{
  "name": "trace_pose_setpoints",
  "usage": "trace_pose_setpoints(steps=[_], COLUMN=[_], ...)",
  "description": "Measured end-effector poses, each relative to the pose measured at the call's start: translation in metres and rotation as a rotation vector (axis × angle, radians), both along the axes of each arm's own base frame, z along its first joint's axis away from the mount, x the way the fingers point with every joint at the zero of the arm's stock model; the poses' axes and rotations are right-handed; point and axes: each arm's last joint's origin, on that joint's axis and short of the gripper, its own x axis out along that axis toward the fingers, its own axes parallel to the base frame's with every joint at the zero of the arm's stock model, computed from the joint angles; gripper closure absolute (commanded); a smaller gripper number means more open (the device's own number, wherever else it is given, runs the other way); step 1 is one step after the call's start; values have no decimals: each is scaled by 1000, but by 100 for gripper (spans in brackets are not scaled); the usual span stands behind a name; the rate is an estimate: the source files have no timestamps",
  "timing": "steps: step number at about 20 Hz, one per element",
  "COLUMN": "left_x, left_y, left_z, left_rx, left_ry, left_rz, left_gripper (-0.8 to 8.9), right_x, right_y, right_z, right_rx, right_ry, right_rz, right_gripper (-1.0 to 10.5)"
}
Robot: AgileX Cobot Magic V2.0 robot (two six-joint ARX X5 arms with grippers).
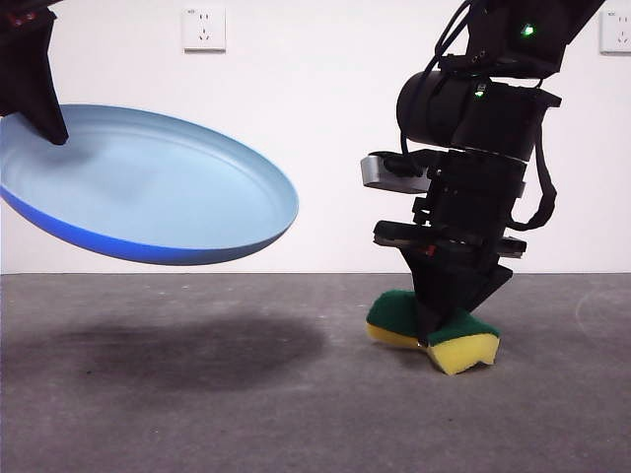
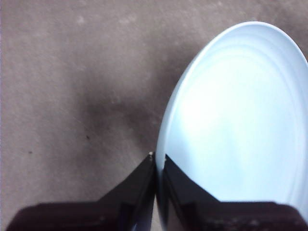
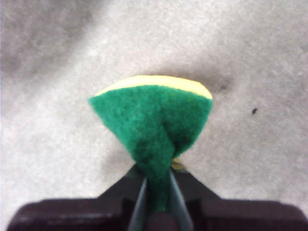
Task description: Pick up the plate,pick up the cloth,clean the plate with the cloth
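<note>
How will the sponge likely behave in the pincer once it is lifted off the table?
Probably soft: the sponge is pinched narrow where the right pincer squeezes it. Likely light, since its corners flare out rather than sag. It may spring back when released.

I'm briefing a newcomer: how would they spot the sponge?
Look at the grey table, below the dark arm opposite the lifted blue plate. Pinched in the right claw is the sponge: the only small block there, yellow with a green top.
</note>
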Motion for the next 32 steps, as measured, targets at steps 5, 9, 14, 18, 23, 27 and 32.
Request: trace_pose_setpoints(steps=[5,9,14,18,23,27,32], left_x=[16,27,20,9,13,19,20], left_y=[-4,-15,-46,-67,-74,-75,-67], left_z=[-10,-26,-23,-20,-8,0,-4], left_rx=[16,22,-67,-85,-109,-106,-77], left_ry=[11,74,62,59,-21,-122,-66], left_rz=[12,-3,-118,-202,-195,-141,-112], left_gripper=[821,821,821,821,821,822,821], right_x=[-24,-57,-64,-59,-62,-88,-95], right_y=[5,8,20,35,58,76,55], right_z=[59,117,130,111,89,83,71], right_rx=[105,261,341,317,359,301,-126], right_ry=[-149,-313,-380,-321,-195,-126,-193], right_rz=[24,35,59,67,154,232,82], right_gripper=[962,963,963,963,962,962,962])
